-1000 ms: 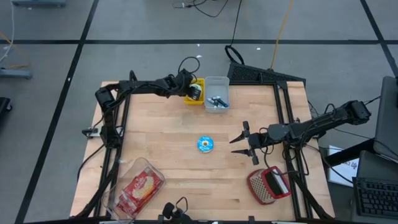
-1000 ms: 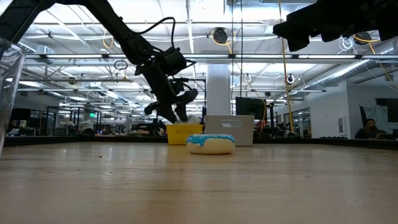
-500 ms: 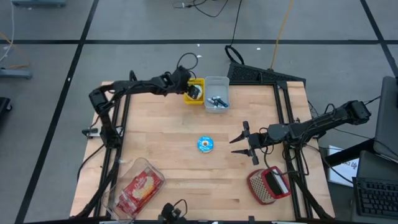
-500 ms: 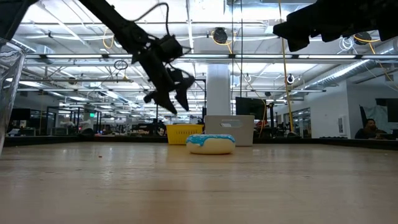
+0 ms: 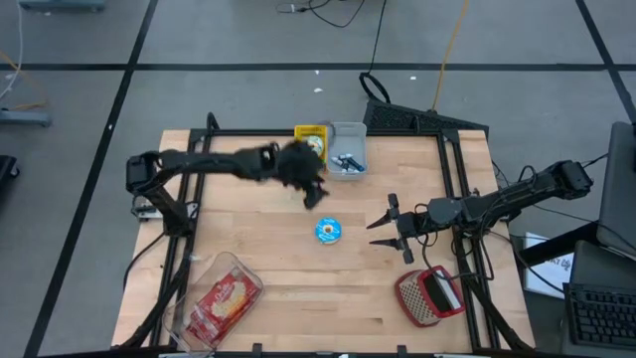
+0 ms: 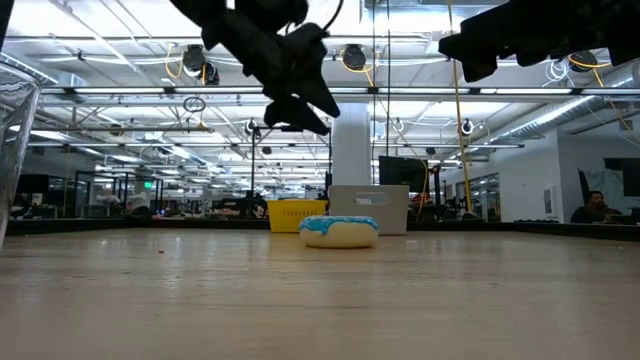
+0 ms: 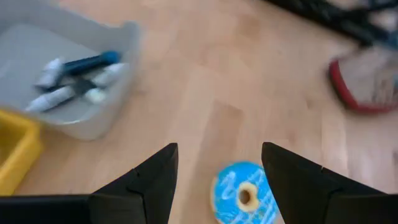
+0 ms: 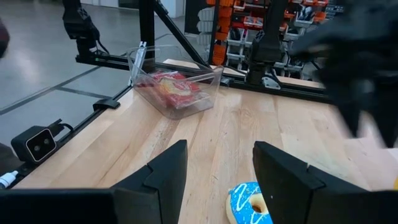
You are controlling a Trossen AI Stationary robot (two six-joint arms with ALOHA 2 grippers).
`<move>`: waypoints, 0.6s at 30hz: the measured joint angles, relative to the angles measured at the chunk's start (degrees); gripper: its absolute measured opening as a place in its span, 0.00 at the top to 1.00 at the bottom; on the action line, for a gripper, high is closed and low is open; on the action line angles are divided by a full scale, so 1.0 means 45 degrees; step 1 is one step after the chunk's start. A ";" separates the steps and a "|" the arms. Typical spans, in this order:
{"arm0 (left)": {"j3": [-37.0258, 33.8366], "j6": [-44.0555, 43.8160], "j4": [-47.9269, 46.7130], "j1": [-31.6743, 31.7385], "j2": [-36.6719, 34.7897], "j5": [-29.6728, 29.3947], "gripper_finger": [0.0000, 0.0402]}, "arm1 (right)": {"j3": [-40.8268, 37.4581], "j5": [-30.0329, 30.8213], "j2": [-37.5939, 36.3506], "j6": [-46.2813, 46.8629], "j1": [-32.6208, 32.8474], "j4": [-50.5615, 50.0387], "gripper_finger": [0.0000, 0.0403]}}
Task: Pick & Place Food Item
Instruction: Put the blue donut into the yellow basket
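Two dark, slender, cable-draped arms

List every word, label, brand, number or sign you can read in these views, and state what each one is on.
No text can be read in any view.
Red packaging inside the clear container: some print shows, too small and blurred to read.
Blue-iced donut: white icing squiggles only, no lettering.
Markers in the grey bin: any labels are blurred.
Yellow bin and red basket: no markings visible.

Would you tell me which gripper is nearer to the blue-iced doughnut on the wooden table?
Left. The left gripper hovers just behind the blue-iced doughnut; the right gripper waits farther off to its side.
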 joint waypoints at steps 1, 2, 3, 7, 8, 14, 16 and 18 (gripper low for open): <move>0.0000 0.0240 0.0020 -0.0452 0.0082 -0.0329 0.42 | 0.0000 0.0001 0.0000 0.0000 0.0000 0.0000 0.58; 0.0000 0.0447 -0.0010 -0.0866 0.0191 -0.0738 0.42 | 0.0000 0.0001 0.0000 0.0000 0.0000 0.0000 0.58; 0.0000 0.0619 -0.0019 -0.1259 0.0325 -0.1247 0.42 | 0.0000 -0.0002 0.0000 0.0000 0.0000 0.0000 0.58; 0.0000 0.1026 0.0023 -0.2518 0.0908 -0.2808 0.42 | 0.0000 -0.0004 0.0000 0.0000 0.0000 0.0003 0.58; 0.0000 0.1079 -0.0006 -0.2744 0.1076 -0.3046 0.42 | 0.0000 -0.0002 0.0000 0.0003 0.0000 0.0004 0.58; 0.0000 0.0581 0.0037 -0.3297 0.2298 -0.3599 0.42 | 0.0000 -0.0004 0.0000 0.0000 0.0000 0.0046 0.58; 0.0000 0.0201 0.0190 -0.3233 0.2694 -0.3613 0.42 | 0.0005 -0.0004 0.0000 0.0005 0.0000 0.0122 0.58; 0.0000 -0.0014 0.0216 -0.3136 0.3082 -0.3629 0.42 | 0.0005 -0.0006 0.0000 0.0005 0.0000 0.0187 0.58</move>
